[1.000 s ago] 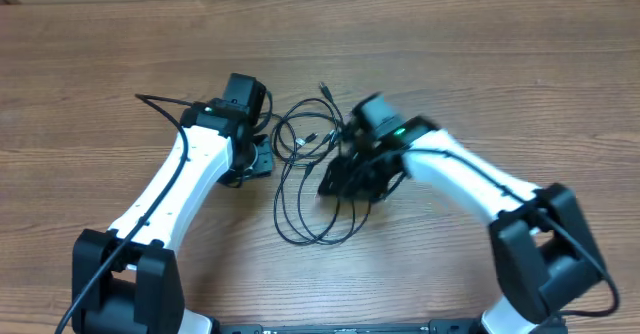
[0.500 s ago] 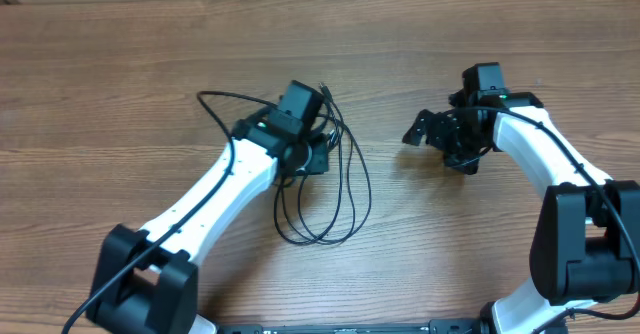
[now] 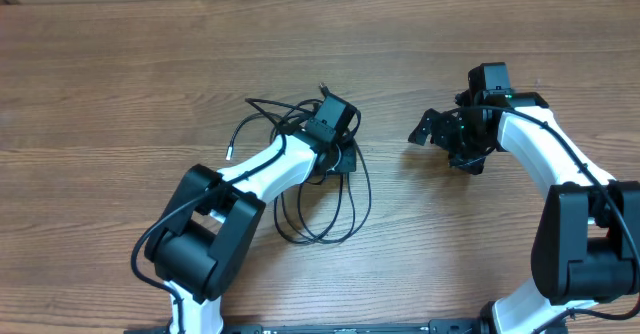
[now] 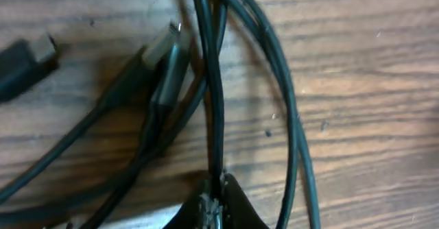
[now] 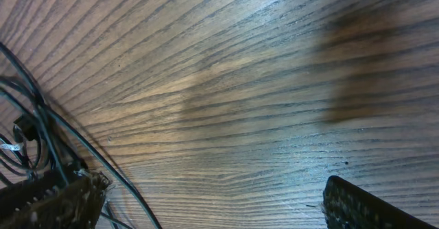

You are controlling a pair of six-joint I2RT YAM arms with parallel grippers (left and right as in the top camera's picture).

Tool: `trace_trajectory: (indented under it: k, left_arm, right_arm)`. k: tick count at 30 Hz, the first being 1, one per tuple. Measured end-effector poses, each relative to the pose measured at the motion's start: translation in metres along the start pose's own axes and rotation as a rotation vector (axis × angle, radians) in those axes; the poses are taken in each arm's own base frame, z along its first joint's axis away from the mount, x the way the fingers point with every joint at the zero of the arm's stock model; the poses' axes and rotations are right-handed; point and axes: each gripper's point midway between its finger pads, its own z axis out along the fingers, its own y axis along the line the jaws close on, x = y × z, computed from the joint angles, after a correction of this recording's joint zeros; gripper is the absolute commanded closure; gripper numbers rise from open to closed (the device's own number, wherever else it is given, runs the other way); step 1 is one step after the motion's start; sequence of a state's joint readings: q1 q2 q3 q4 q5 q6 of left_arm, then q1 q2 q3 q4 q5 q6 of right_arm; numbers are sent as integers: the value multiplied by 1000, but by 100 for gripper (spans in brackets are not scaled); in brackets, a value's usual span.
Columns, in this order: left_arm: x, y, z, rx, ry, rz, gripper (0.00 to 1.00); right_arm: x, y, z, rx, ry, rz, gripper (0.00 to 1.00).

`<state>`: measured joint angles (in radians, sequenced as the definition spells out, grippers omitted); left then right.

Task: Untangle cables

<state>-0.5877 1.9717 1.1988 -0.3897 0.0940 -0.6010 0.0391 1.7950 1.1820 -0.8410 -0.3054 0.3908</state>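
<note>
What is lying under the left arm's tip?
The cables, lying on the wooden table; the left end effector pinches one strand. Overhead, the arm covers that part of the tangle.

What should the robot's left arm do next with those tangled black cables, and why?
Probably lift the left end effector gently, drawing its strand up out of the tangle. It looks shut on one of the cables, while the other loops lie loose on the table. The right end effector stands open, off to the side, holding nothing.
</note>
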Motion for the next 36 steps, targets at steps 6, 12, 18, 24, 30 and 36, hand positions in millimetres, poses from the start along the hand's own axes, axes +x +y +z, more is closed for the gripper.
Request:
trace_trajectory:
  k: [6,12,18,24,30,36]
  left_arm:
    - [-9,-5,2,18,-40,3,79]
    - [-6,0,2,-2,-25,-1,96]
    - [-3,11,-1,-65,-15,-15,96]
    - [-3,14,-1,-80,-18,-32,89]
    - [-3,13,-2,-79,-18,-35,96]
    - [5,14,-4,-83,19,-47,96]
  right_arm:
    - [0,0,0,2,-2,0,0]
    - [0,0,0,3,-2,0,0]
    - [0,-1,0,3,-2,0,0]
    - [0,-1,0,4,-2,0,0]
    - [0,-1,0,6,-3,0,0]
    - [0,-1,0,6,-3,1,0]
